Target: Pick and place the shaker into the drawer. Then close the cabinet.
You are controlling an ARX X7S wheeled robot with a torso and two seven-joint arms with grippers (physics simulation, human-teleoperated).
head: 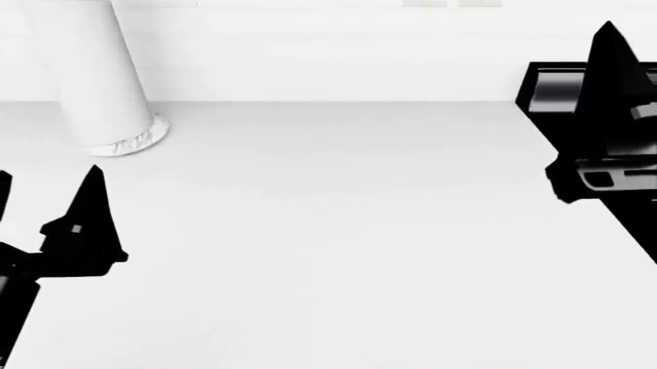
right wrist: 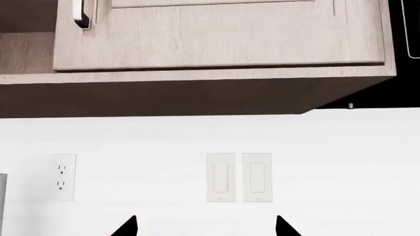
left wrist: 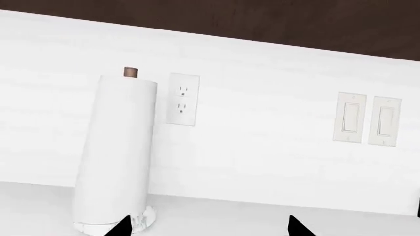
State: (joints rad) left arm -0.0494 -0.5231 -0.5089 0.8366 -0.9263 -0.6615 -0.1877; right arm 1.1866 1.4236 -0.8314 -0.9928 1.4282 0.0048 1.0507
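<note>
1. No sign of the shaker or the drawer in any of the three views, so I can't place either one relative to the arms.
2. The left gripper (head: 46, 223) hangs low over the white table (head: 339, 231) at the near left. Its own camera shows two black fingertips (left wrist: 121, 227) set well apart with nothing between them, so it's spread and empty.
3. The right gripper (head: 616, 108) is up at the right edge, in front of a black appliance (head: 549, 88) that sits on the table there. Its wrist view also shows two tips (right wrist: 126, 227) with a wide gap and nothing held, so it's released too.
4. A tall white paper towel roll (head: 92, 73) stands on its holder at the far left of the table, beyond the left gripper and apart from it. A small brown knob (left wrist: 131, 73) tops it.
5. On the white back wall: a double outlet (left wrist: 182, 99) just beside the roll, and a pair of light switches (left wrist: 367, 119) further along.
6. The right wrist camera looks up at a light wood wall cabinet (right wrist: 217, 34) with a steel handle (right wrist: 80, 14) above the switches.
</note>
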